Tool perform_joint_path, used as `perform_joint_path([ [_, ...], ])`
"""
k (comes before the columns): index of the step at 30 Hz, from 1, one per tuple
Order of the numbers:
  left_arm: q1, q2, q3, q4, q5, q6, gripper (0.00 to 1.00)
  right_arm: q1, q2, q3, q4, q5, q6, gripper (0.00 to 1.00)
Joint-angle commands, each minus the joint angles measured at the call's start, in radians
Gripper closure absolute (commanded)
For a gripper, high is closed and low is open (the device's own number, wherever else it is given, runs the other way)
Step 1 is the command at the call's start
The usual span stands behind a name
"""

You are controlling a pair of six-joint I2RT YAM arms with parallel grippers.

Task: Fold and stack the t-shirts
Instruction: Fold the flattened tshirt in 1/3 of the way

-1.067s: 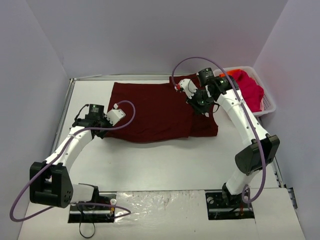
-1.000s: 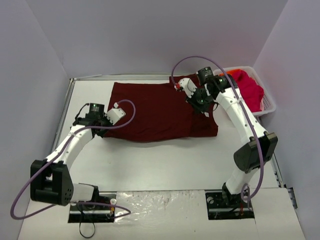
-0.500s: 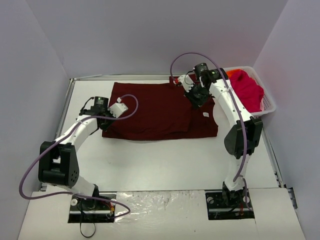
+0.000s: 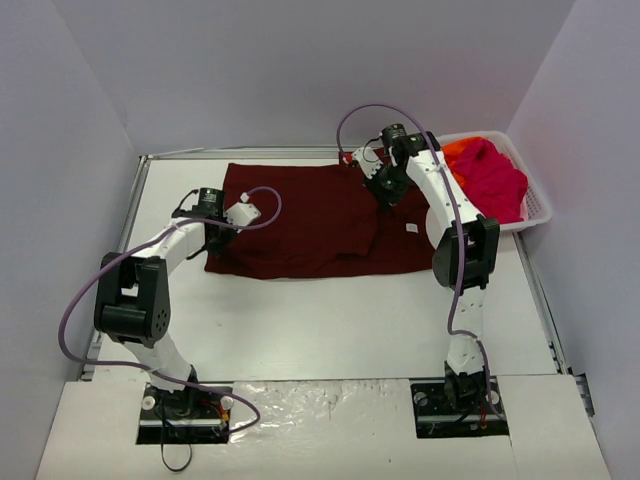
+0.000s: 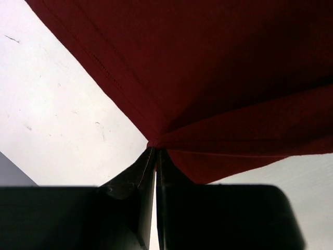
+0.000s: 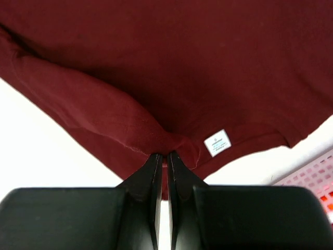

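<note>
Clamped w/ L jaws on maroon t-shirt [image 4: 300, 225], 9 o'clock edge; w/ R jaws by neck label [image 6: 217, 142], 3 o'clock end. Spread on worktop [image 4: 330, 310], long axis 9–3.

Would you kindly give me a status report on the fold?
Left gripper and right gripper shut on maroon t-shirt. Pink shirt in basket. Nothing in the way.
</note>
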Motion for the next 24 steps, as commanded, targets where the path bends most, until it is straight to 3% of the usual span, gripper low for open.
perform_joint_path([
  [1, 0.003, 0.004, 0.055, 0.023, -0.025, 0.017, 0.97, -0.010, 0.031, 0.061, -0.026, 0.002, -0.001, 1.00],
  [24, 0.017, 0.084, 0.089, 0.028, -0.104, 0.025, 0.98, -0.024, 0.209, 0.212, 0.029, 0.029, 0.026, 1.00],
])
